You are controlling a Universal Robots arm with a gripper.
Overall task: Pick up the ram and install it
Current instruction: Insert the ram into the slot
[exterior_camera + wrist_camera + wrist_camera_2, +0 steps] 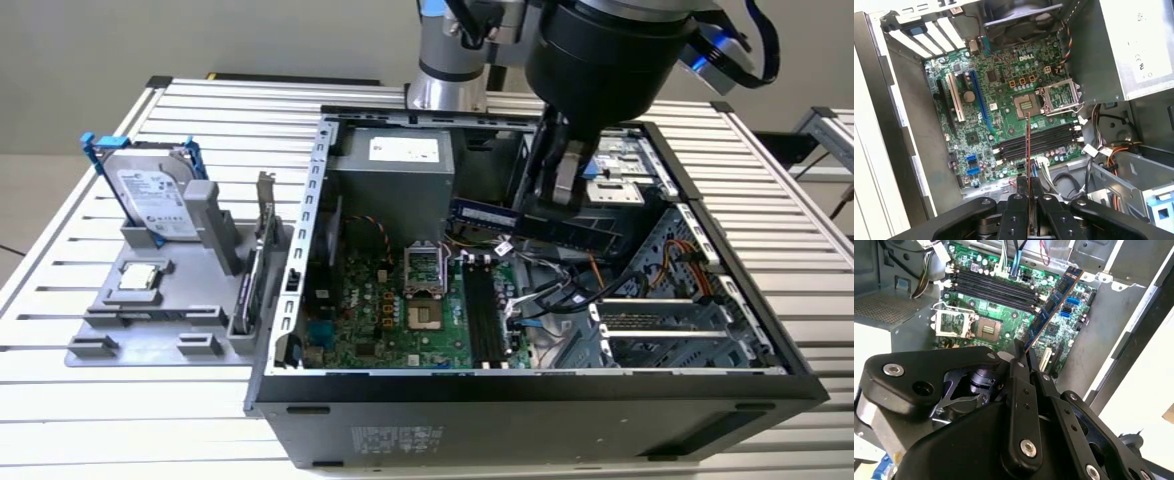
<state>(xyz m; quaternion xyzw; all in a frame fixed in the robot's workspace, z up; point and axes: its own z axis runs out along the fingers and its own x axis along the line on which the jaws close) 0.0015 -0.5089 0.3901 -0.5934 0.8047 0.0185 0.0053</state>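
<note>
Layout, from the exterior view's left: silver hard drive in blue frame (150,195) on the grey fixture (147,312). Four black memory slots (483,318) on the green motherboard (367,320) look empty. Hand (558,208) clamped on the long dark-blue ram stick (594,235), held over the open case (315,250), crosswise to the slots. We'd turn it parallel, then press down square. White power-supply label (403,150): unreadable.

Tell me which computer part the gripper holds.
The ram, the dark blue stick in the gripper over the motherboard; the hard drive and expansion card stand in the grey holder.
</note>
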